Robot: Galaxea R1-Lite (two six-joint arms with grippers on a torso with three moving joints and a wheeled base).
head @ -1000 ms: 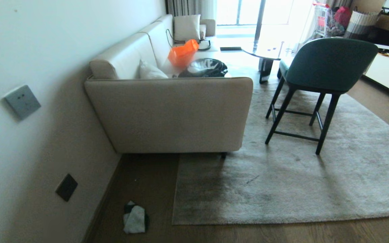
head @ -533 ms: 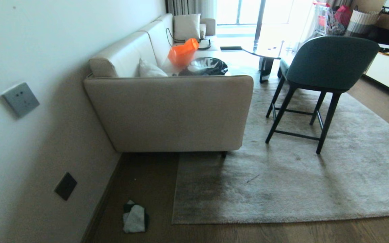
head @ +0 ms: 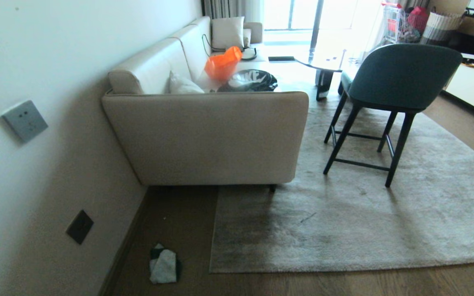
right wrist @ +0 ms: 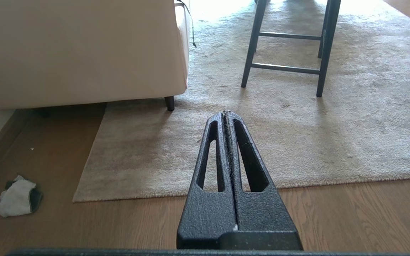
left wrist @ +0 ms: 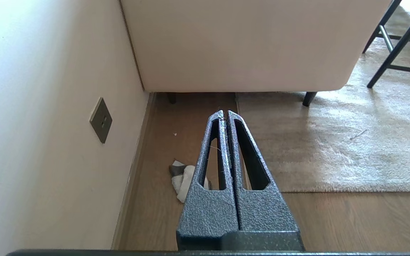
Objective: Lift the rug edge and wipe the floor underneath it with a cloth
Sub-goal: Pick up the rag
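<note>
You see the cloth (head: 163, 265) crumpled on the floor (head: 179, 222) by the wall's skirting, near the rug edge (head: 214, 230) at its square corner. Your left gripper (left wrist: 225, 114) hangs above it, fingers pressed together, empty; your right gripper (right wrist: 225, 114), likewise closed, hangs over the rug.
</note>
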